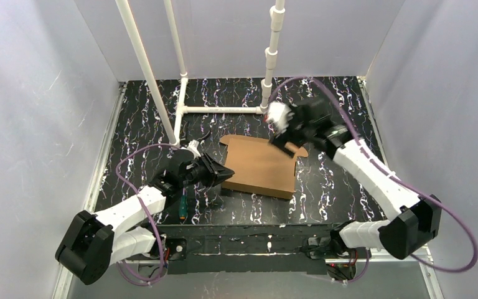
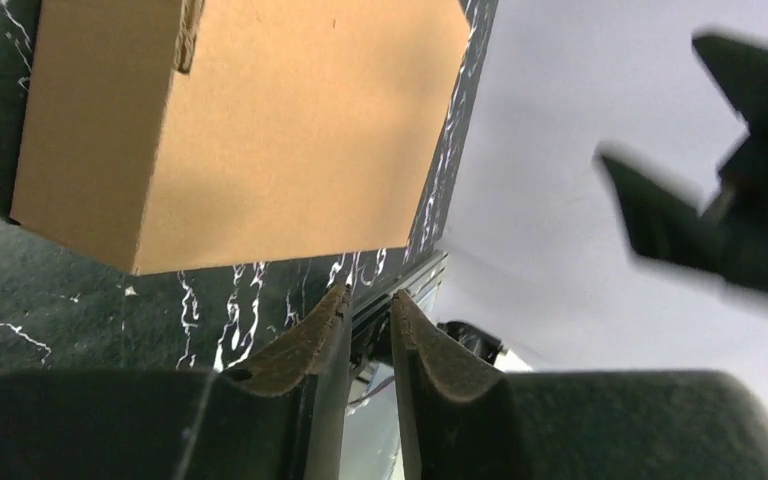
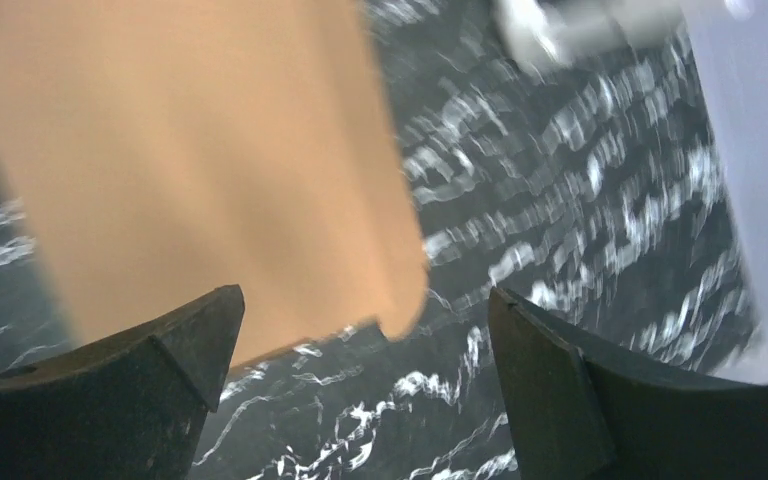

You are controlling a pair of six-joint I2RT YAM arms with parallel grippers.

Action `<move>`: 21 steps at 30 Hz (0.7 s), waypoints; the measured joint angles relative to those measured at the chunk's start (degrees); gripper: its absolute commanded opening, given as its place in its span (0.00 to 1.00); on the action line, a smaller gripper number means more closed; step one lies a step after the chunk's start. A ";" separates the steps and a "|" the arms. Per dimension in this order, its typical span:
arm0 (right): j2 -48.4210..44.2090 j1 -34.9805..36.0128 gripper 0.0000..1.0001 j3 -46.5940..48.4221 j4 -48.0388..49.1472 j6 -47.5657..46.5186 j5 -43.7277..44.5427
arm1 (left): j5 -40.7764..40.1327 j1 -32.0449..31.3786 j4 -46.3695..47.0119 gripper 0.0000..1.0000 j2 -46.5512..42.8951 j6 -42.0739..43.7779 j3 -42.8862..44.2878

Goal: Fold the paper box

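The paper box is a shallow brown cardboard box lying mid-table, with a small flap at its far right corner. My left gripper sits at the box's left edge. In the left wrist view the box lies beyond the left gripper, whose jaws stand a narrow gap apart with nothing between them. My right gripper hovers over the far right corner. In the blurred right wrist view the right gripper is wide open above the table, just off the rounded corner of the box.
A white pipe frame stands at the back of the black marbled table. A small green and orange tool lies near the left arm. White walls enclose the sides and back.
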 measured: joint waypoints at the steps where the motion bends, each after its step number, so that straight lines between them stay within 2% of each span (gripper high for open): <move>1: -0.55 -7.13 0.88 -1.22 2.80 2.19 -2.43 | 0.83 -0.11 -0.02 0.20 0.22 0.83 0.35; 2: -0.59 -12.90 0.77 -2.40 4.76 4.11 -4.44 | 1.38 -0.50 -0.22 0.20 0.39 1.46 0.44; 3: 0.02 -18.53 0.61 -3.23 5.90 6.05 -7.30 | 1.55 -1.22 -1.03 0.18 0.42 1.97 0.44; 5: 3.89 -27.19 0.32 -3.26 6.49 9.42 -14.21 | 1.53 -3.52 -3.28 0.06 0.37 2.75 0.44; 6: 7.10 -30.71 0.23 -2.38 6.51 11.13 -17.99 | 0.61 -5.29 -5.57 0.01 0.26 3.37 0.52; 8: 15.19 -35.76 0.13 -0.35 7.28 14.49 -23.47 | -1.46 -7.58 -10.25 0.00 0.02 4.26 0.94; 11: 24.30 -39.12 0.06 -0.17 9.42 19.04 -25.92 | -4.74 -9.03 -15.28 0.00 -0.52 4.94 1.18; 15: 27.26 -38.73 0.01 -0.90 10.71 21.79 -26.56 | -7.63 -9.05 -15.87 0.00 0.94 4.83 0.87; 21: 29.05 -35.71 0.01 -0.66 9.86 17.81 -30.25 | -7.80 -9.05 -13.14 0.00 17.25 6.08 5.14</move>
